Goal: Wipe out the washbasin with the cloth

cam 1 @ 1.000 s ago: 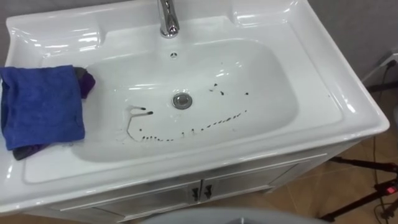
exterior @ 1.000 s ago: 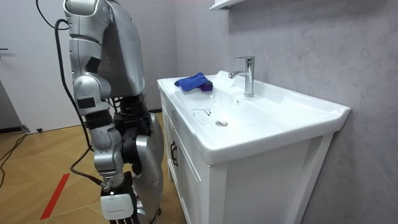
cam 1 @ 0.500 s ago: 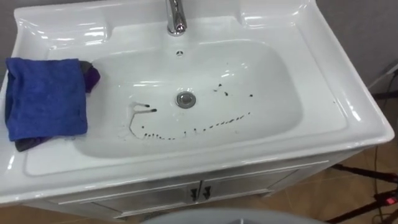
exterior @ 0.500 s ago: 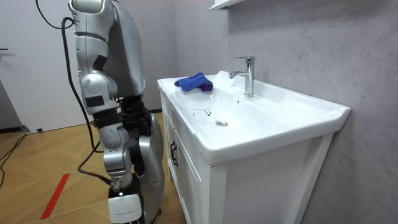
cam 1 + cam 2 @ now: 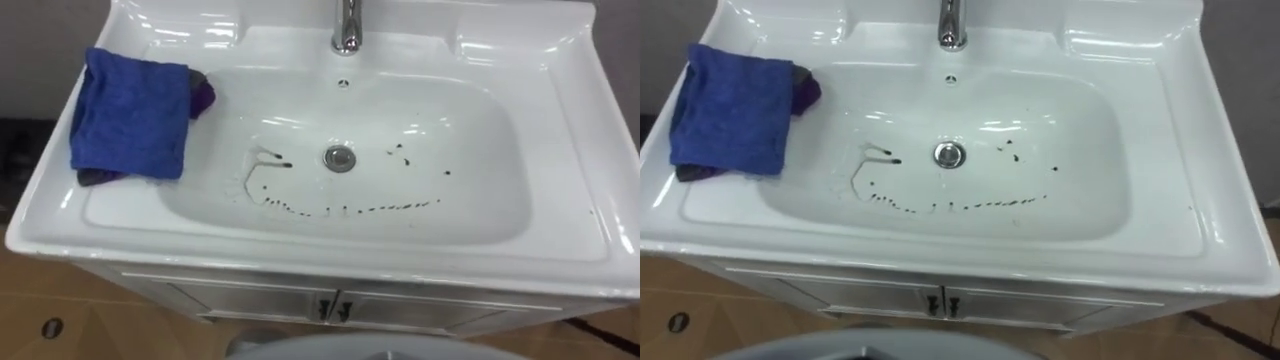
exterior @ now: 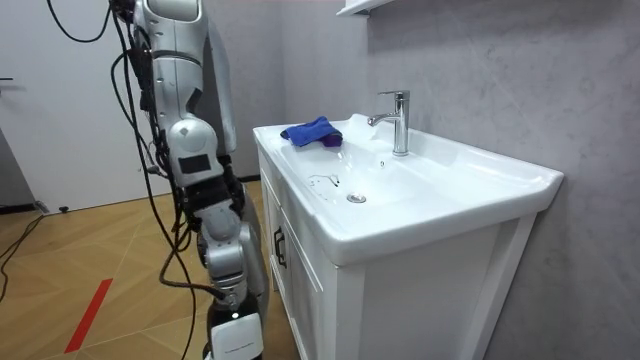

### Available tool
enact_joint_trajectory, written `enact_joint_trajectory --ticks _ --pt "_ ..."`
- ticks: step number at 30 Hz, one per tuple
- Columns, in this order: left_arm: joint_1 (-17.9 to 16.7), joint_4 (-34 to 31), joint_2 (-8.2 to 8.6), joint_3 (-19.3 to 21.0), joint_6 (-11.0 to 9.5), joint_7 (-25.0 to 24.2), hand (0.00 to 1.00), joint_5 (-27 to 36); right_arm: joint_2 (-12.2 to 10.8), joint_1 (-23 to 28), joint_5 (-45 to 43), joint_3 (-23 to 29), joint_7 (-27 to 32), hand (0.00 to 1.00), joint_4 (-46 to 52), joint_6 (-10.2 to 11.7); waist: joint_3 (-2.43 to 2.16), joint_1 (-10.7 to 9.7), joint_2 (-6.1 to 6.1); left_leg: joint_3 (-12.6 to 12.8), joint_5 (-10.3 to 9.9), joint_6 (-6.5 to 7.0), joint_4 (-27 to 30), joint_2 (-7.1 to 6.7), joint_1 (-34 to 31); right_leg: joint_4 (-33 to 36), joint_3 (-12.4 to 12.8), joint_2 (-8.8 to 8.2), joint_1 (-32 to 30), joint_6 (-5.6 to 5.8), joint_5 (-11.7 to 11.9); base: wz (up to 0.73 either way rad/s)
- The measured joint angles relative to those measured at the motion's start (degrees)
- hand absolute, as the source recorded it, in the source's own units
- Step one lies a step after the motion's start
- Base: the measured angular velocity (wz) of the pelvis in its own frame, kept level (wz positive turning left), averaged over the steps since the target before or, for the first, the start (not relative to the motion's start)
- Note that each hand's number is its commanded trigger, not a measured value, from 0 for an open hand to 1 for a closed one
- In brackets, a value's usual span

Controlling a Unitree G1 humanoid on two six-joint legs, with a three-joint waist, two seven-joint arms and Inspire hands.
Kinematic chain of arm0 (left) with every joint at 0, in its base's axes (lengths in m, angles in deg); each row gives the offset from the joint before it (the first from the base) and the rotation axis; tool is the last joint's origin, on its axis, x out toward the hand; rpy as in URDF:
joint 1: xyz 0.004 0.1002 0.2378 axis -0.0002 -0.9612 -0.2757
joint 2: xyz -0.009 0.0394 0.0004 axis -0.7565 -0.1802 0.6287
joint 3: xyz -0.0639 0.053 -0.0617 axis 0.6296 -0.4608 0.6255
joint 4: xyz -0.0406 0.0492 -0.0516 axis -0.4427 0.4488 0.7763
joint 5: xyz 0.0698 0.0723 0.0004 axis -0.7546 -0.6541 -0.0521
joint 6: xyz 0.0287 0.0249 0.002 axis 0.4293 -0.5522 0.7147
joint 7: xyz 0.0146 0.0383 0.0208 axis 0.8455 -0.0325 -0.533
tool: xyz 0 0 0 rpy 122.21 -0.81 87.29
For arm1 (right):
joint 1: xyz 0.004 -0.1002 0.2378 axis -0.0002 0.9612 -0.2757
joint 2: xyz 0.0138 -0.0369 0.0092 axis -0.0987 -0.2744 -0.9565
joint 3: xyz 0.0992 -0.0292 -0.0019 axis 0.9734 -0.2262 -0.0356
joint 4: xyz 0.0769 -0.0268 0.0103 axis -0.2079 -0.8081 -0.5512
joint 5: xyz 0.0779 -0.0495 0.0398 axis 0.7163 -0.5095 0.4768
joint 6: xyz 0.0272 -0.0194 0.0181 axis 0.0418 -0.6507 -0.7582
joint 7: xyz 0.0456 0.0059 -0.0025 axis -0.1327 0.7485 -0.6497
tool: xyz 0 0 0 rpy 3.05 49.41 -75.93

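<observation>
**Robot.** Stood upright on the wooden plank floor [image 6: 80,250] at the front of the vanity, on the room view's left.

**Right hand** [image 6: 232,340]. Hung low beside the cabinet, well below the basin's rim. The picture's lower edge cut it off, so whether it was spread or curled could not be told.

**White two-door vanity cabinet** [image 5: 250,300]. Doors closed, with a pair of small dark handles [image 5: 332,308] side by side at the centre seam.

**White glazed ceramic basin** [image 5: 300,262]. Rectangular, with a broad flat rim and one rounded bowl, mounted on the cabinet.
- The bowl held a curved trail of small dark specks [image 5: 345,209] across its near floor.
- A looped dark smear [image 5: 262,165] lay to the left of the drain.
- A few scattered dots [image 5: 405,152] lay to the drain's right.
- The round metal drain [image 5: 340,157] sat at the centre of the bowl.
- A small overflow hole [image 5: 343,83] sat in the far wall.

**Blue folded terry cloth** [image 5: 130,115]. Lay on the basin's left ledge, its inner edge at the lip of the bowl, with no hand on it.

**Dark purple fabric** [image 5: 203,93]. Showed from under the cloth at its far right corner and near edge. It was possibly a second cloth, though this was not clear.

**Chrome single-lever faucet** [image 6: 398,120]. Stood upright on the far rim, centred behind the bowl, against the grey textured wall [image 6: 480,80].
</observation>
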Motion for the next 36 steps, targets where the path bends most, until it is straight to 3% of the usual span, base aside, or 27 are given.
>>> enact_joint_trajectory --ticks 6,9,14,16,19,26,30,33,36 --pt "-1.69 -7.57 -0.07 2.35 -4.64 9.63 0.0 0.39 1.41 -2.09 2.9 0.89 0.48 0.0 -0.94 3.94 -0.15 2.57 0.35 -2.07 0.61 -1.0 -0.11 -0.08 -0.07 -0.68 -1.66 0.26 0.79 -0.92 -1.16 0.17" --pt "-3.11 -13.02 -0.07 4.7 -6.46 14.01 0.0 4.49 1.53 -2.02 4.85 1.83 0.8 0.0 -0.9 5.53 -0.34 3.64 0.65 -3.34 1.1 -1.54 -0.3 0.03 -0.5 -0.79 -2.75 0.5 0.9 -1.32 -1.39 0.18" --pt "-3.26 -22.17 -0.05 9.31 -8.01 21.15 0.0 5.82 1.52 -1.9 5.08 2.3 1.28 0.0 -0.71 6.6 -0.48 5.95 1.18 -4.02 1.55 -2.08 0.13 0.14 -0.75 -0.51 -2.97 0.65 0.43 -1.94 -1.75 0.08" --pt "-3.62 -25.49 -0.16 11.25 -9.5 23.78 0.0 5.98 1.67 -1.61 5.03 2.3 1.27 0.0 -0.69 6.96 -0.62 6.08 1.58 -4.47 1.59 -2.15 0.09 0.14 -0.96 -0.73 -3.1 0.85 0.46 -1.97 -1.74 0.07" --pt "-4.12 -28.62 -1.41 12.44 -11.8 27.35 0.0 7.56 2.06 -1.39 4.94 2.51 1.29 0.0 -0.71 7.38 -0.9 6.18 2.27 -5.21 1.6 -2.15 0.13 0.06 -0.97 -0.69 -3.16 0.92 0.46 -1.98 -1.73 0.0" --pt "-2.23 -38.34 -5.47 13.61 -15.52 33.01 0.0 10.1 2.14 -1.03 5.0 2.2 1.55 0.0 -0.78 7.99 -0.85 8.67 2.96 -6.03 1.65 -2.26 -0.23 0.06 -1.51 0.15 -2.45 1.1 -0.63 -2.43 -1.86 -0.05" --pt "-2.24 -42.95 -5.87 13.62 -16.98 36.38 0.0 10.0 2.24 -1.02 5.08 1.72 2.11 0.0 -1.04 8.58 -0.85 8.83 3.63 -6.69 1.68 -2.32 -0.27 0.0 -1.41 0.17 -2.27 1.22 -0.73 -2.53 -1.8 0.0" --pt "-2.26 -45.85 -5.87 13.61 -17.05 37.59 0.0 10.01 2.43 -0.09 5.07 1.68 2.11 0.0 -0.99 10.55 -0.77 8.5 4.38 -6.53 1.69 -2.33 -0.03 -0.01 -0.97 0.29 -1.93 1.2 -0.67 -2.57 -1.77 -0.06" --pt "-1.98 -50.39 -6.39 13.63 -17.09 38.7 0.0 9.42 2.59 -0.11 4.94 1.66 2.09 0.0 -1.02 11.17 -0.8 7.95 4.77 -6.46 1.69 -2.33 -0.08 -0.06 -0.82 0.38 -1.72 1.14 -0.7 -2.59 -1.8 -0.04"
